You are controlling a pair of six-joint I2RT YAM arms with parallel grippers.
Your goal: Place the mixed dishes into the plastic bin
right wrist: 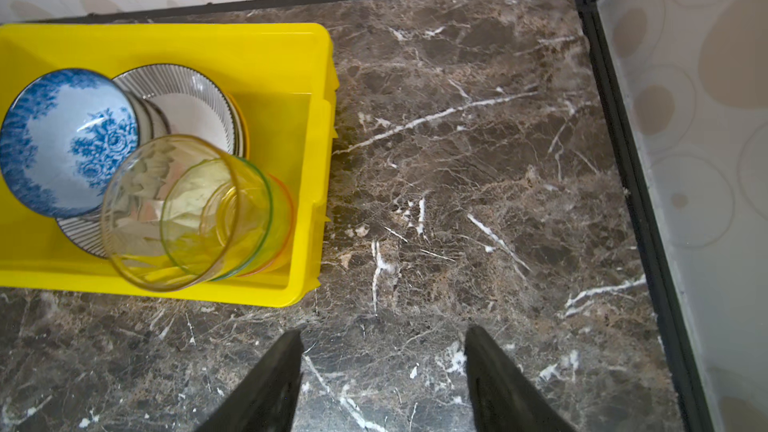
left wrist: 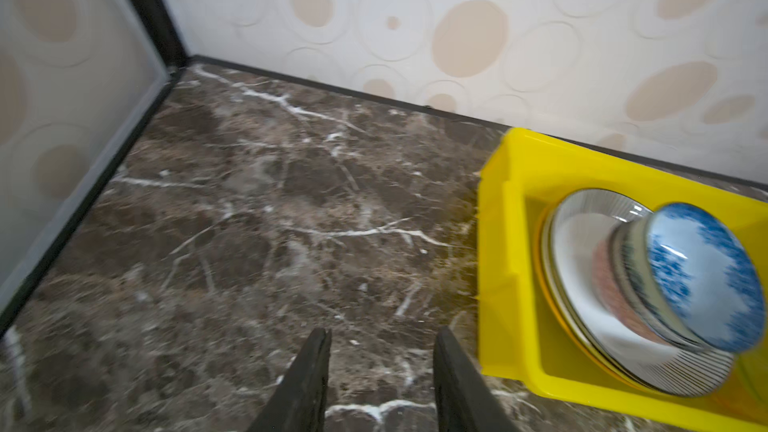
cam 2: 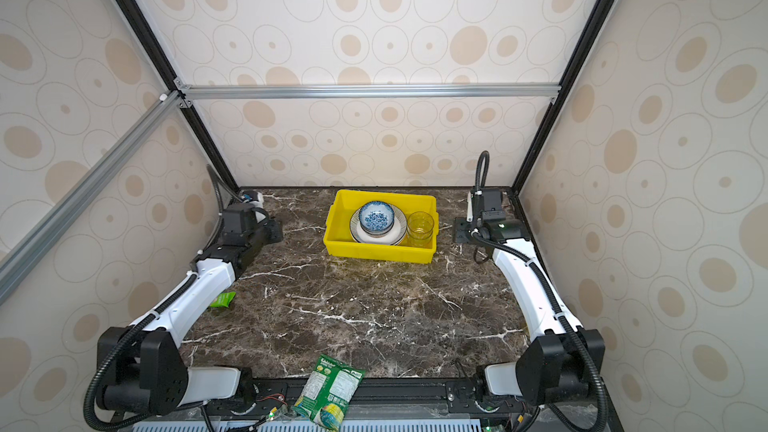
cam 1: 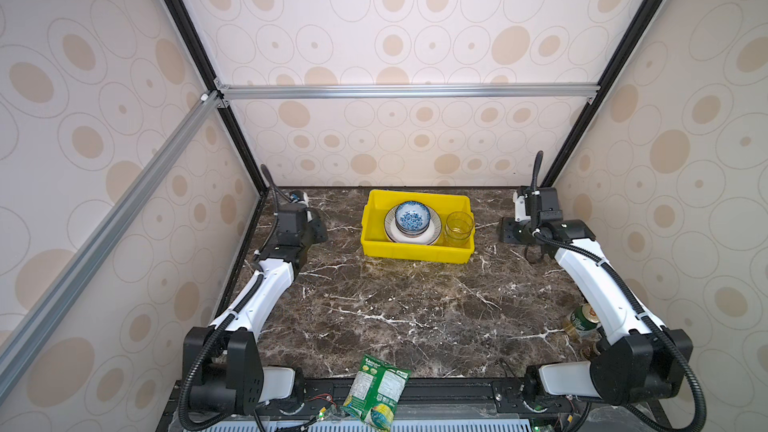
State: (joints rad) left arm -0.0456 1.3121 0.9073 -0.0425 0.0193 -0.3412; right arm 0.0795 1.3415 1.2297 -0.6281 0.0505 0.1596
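At the back of the counter [cam 1: 395, 305], close to the rear wall, the yellow bin [cam 1: 415, 253] lay with its long axis running left to right, slightly skewed. Inside it the striped plate [cam 1: 430, 235] sat flat with a stack of bowls on it, the blue floral bowl [cam 1: 412, 214] topmost and mouth up, while the nested glasses [cam 1: 458, 228] stood upright at the bin's right end, just beside the plate. The left pincer [left wrist: 382, 336] and the right pincer [right wrist: 382, 332] both hung spread and empty over bare counter, one off each end of the bin.
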